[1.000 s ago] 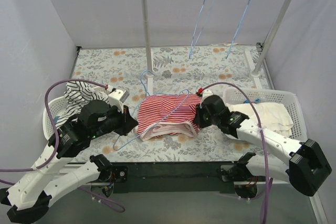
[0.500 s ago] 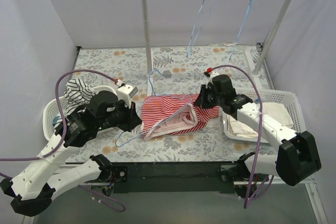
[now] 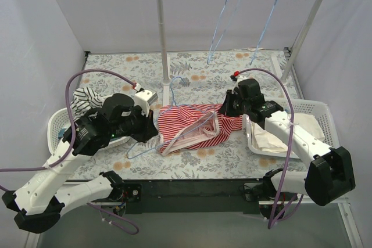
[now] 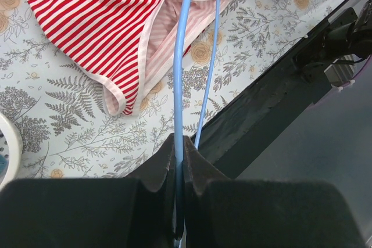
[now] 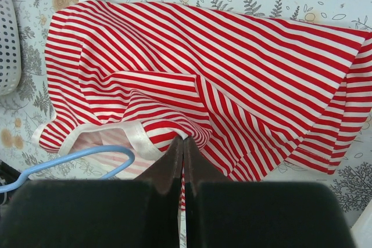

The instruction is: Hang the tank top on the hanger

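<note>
The red-and-white striped tank top [image 3: 195, 127] lies spread on the floral table between my two arms. My left gripper [image 3: 152, 127] is shut on the light-blue wire hanger [image 3: 174, 81], whose wire [image 4: 179, 68] runs from the fingertips across the top's pale-trimmed opening [image 4: 99, 21]. My right gripper [image 3: 224, 110] is shut on a fold of the tank top [image 5: 232, 68] close to the pale trim, at its right side. The hanger's rounded end [image 5: 75, 158] shows just left of the right gripper [image 5: 183, 139], inside the trimmed opening.
A white rack [image 3: 163, 33] stands at the back with two more blue hangers [image 3: 224, 21] on its bar. A left basket [image 3: 55, 129] holds a black-and-white striped garment [image 3: 87, 97]. A right basket [image 3: 317, 108] holds cream cloth [image 3: 290, 135]. The black table edge [image 3: 192, 187] runs along the front.
The right gripper has moved back and to the right with the fabric, drawing the top wider. The left gripper has barely moved and still holds the hanger.
</note>
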`<action>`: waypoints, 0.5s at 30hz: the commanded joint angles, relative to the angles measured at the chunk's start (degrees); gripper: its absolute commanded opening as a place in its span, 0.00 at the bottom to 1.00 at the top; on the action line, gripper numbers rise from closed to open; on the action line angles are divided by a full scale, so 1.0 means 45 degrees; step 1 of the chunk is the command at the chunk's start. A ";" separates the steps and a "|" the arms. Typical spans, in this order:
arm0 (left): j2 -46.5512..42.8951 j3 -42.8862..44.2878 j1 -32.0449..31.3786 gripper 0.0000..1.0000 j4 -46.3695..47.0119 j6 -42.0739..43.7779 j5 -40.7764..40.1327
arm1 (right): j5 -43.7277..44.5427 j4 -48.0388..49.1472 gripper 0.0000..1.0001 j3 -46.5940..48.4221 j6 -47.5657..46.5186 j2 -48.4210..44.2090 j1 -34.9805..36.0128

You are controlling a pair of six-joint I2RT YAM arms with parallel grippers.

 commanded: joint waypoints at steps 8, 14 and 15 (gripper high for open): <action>0.0496 0.0735 -0.0192 0.00 -0.0504 0.0487 0.0269 | 0.0156 -0.0364 0.01 0.0931 -0.0139 -0.0495 -0.0214; 0.0692 0.0774 -0.0446 0.00 -0.0523 0.0467 0.0074 | 0.0019 -0.0559 0.01 0.1224 -0.0159 -0.0592 -0.0234; 0.0692 0.0755 -0.0446 0.00 -0.0523 0.0448 0.0016 | -0.0077 -0.0559 0.01 0.1225 -0.0178 -0.0650 -0.0253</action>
